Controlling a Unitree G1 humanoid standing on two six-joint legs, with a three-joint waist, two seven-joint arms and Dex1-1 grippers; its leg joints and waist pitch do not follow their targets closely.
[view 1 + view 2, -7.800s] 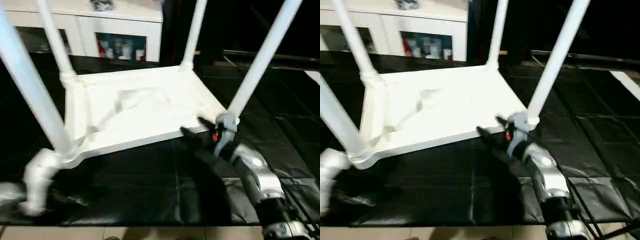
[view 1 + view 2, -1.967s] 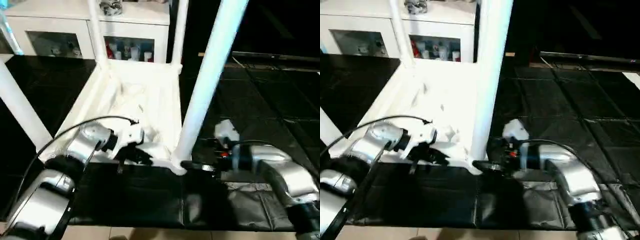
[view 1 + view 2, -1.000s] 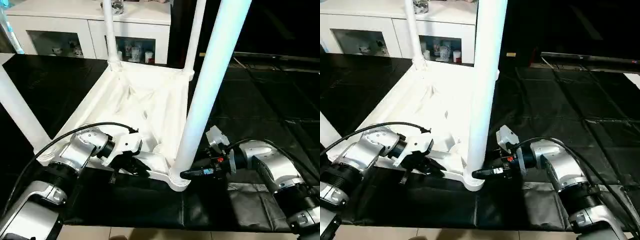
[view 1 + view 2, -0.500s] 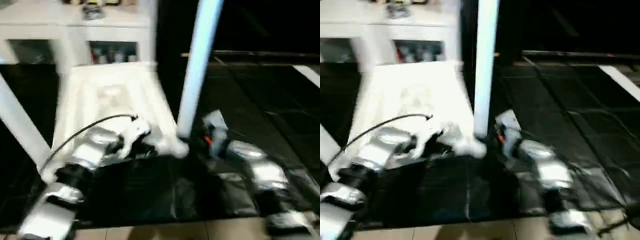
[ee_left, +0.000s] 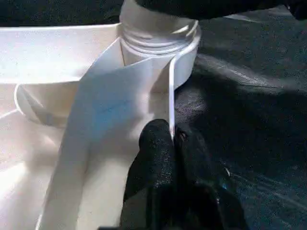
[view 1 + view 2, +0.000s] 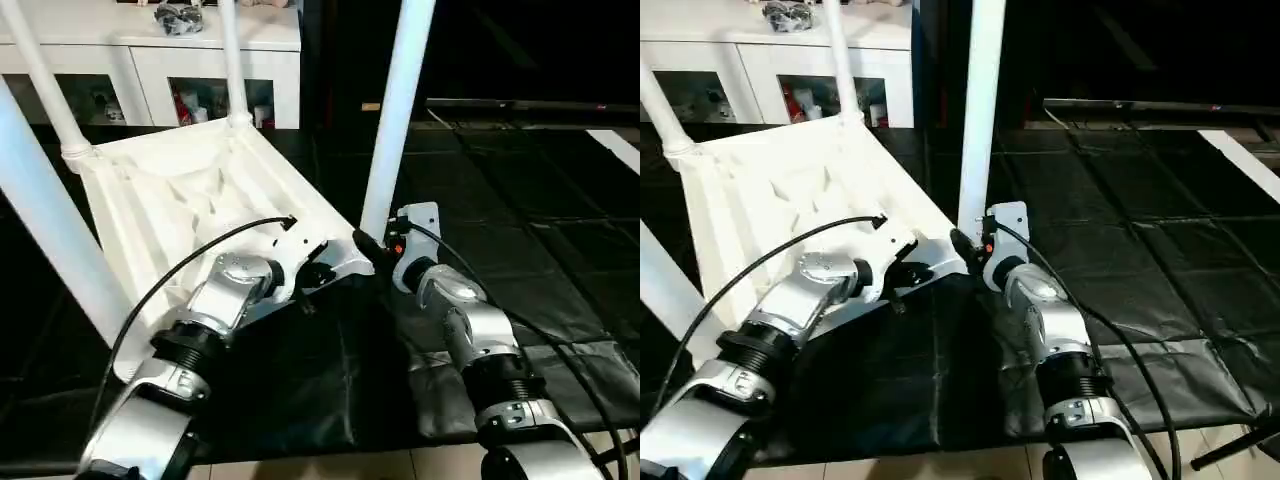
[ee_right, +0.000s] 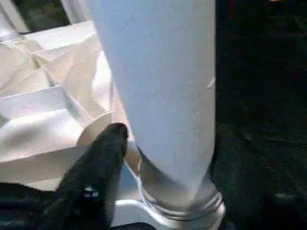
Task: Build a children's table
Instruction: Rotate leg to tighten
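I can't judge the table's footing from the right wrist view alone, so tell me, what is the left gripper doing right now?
Observer: The left gripper is shut on a thin edge wall of the table top, next to the corner socket.
Operator: How many legs are up?
Observer: Four legs rise from the upturned top.
Operator: What is it lying on?
Observer: A black mat with creases in it.

The upturned children's table [image 6: 190, 190] took up the left and middle of the black worktop [image 6: 520, 240], its four legs [image 6: 395, 110] standing as posts. Right of the near-right leg the worktop lay open. A white cabinet [image 6: 150, 60] closed the far side.
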